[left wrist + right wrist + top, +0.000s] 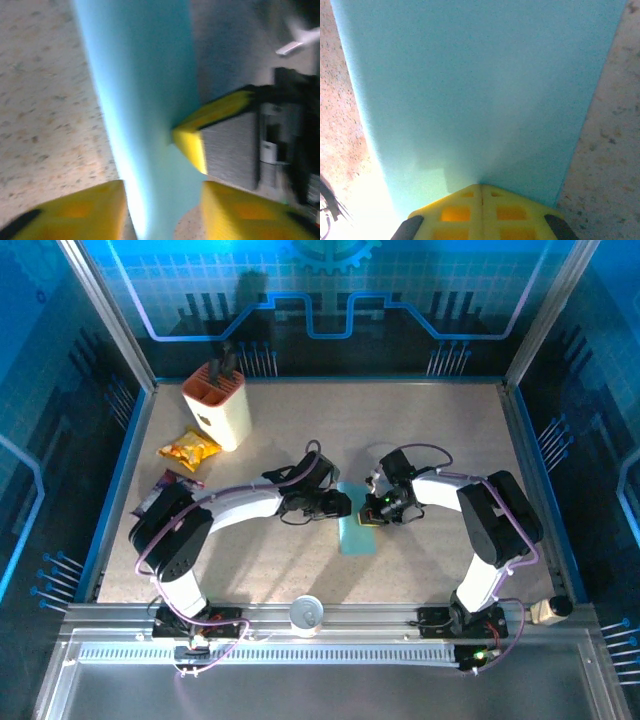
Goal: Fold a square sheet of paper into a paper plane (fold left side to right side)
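The square sheet of paper (pixel 354 525) is light blue and lies mid-table as a narrow strip, running near to far. My left gripper (pixel 343 504) reaches its left edge; in the left wrist view its yellow fingers (pixel 65 212) stand apart with the paper (pixel 145 100) passing through the gap, so the left gripper (pixel 160 215) is open. My right gripper (pixel 368 512) comes from the right, shut, its joined tip (pixel 481 187) resting on the paper (pixel 480 85). That same yellow tip (pixel 195 142) shows pressing the strip in the left wrist view. A paper plane is out of view.
A cream knife block (pixel 218 405) stands at the back left. A yellow snack packet (pixel 189 449) and a purple one (pixel 170 483) lie near the left wall. A white round object (pixel 307 613) sits at the near edge between the arm bases.
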